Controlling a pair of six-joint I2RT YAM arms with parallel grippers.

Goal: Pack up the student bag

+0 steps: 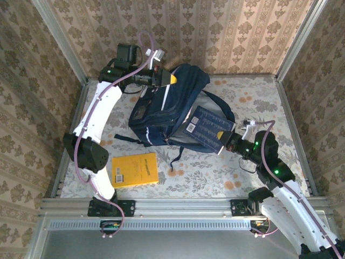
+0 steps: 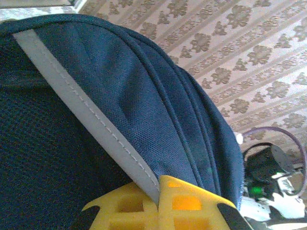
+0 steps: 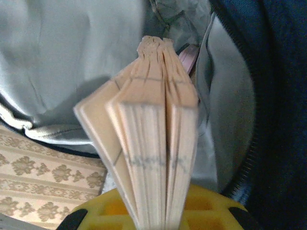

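Student bag (image 1: 161, 110): lies slumped on its side at the middle of the surface (image 1: 215, 175). Its mouth is turned toward the right arm and its dark straps (image 1: 175, 156) trail toward the near edge.
Bag's handling: soft woven fabric with no frame showing. I judge it light while nearly empty and floppy, and the mouth would likely sag shut if let go. It looks neither fragile nor slippery.
Left end effector (image 1: 170, 80): closed on the bag's top edge. A fold of navy cloth with the white stripe (image 2: 86, 110) is pinched between the yellow fingers (image 2: 115, 218), which seems to hold the mouth up.
Right end effector (image 1: 230, 143): clamped on the near end of the blue book (image 1: 207, 128). The book's far end sits at the opening, over the grey lining (image 3: 72, 57).
Blue book's handling: stiff enough to push, but the pages fan apart in the right wrist view, so it could splay or catch on the lining.
Yellow book (image 1: 135, 169): flat on the surface beside the left arm, apart from the bag.
Best hold on the bag: the seamed rim or the stripe, where the cloth is doubled. A pinch on a flat panel would probably only pull up slack.
Risk: pushing the book in may drag the whole bag rather than slide the book inside, so the left hold has to resist that.
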